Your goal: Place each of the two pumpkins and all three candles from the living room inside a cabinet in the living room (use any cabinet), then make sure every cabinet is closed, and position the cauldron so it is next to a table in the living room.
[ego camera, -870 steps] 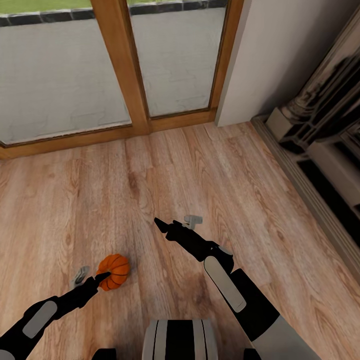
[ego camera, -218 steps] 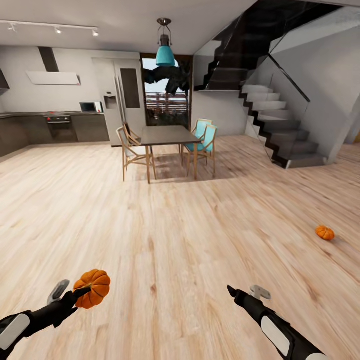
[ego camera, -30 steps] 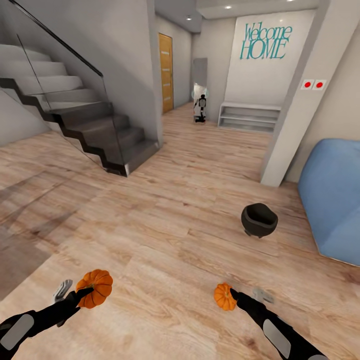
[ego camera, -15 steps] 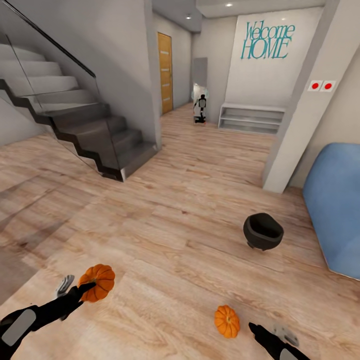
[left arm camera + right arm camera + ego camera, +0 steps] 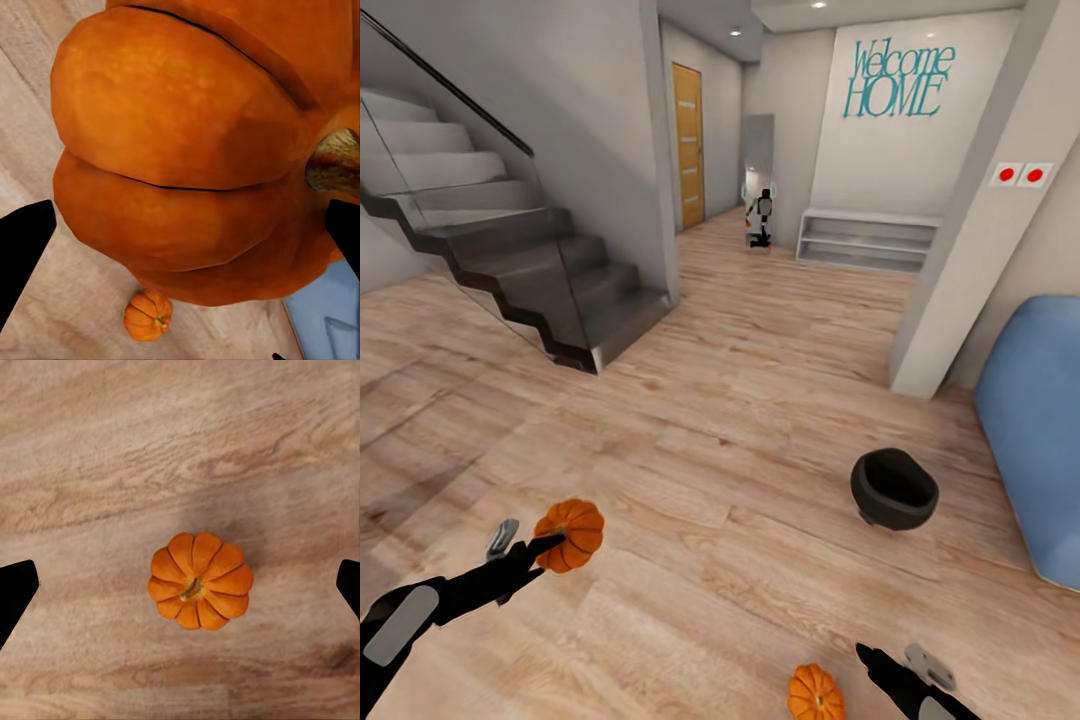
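Pumpkin in the grip: up off the floor at the lower left of the head view, ribbed and orange, brown stem showing in the left wrist view, where it looms large between the dark fingertips.
Left tool: clamped on that pumpkin, fingers pressed to either side of it.
Second pumpkin: down on the wooden floor at the bottom edge of the head view, stem up; the right wrist view looks straight down on it, and it peeks out small beneath the held one in the left wrist view.
Right tool: spread wide with nothing in it, hanging just beside and above the second pumpkin, fingertips well clear of it on both sides.
Cauldron: black, wide mouth up, standing on the floor ahead and to the right, near a blue beanbag.
Beyond: grey staircase on the left, white pillar on the right, a "Welcome HOME" wall down the hall.
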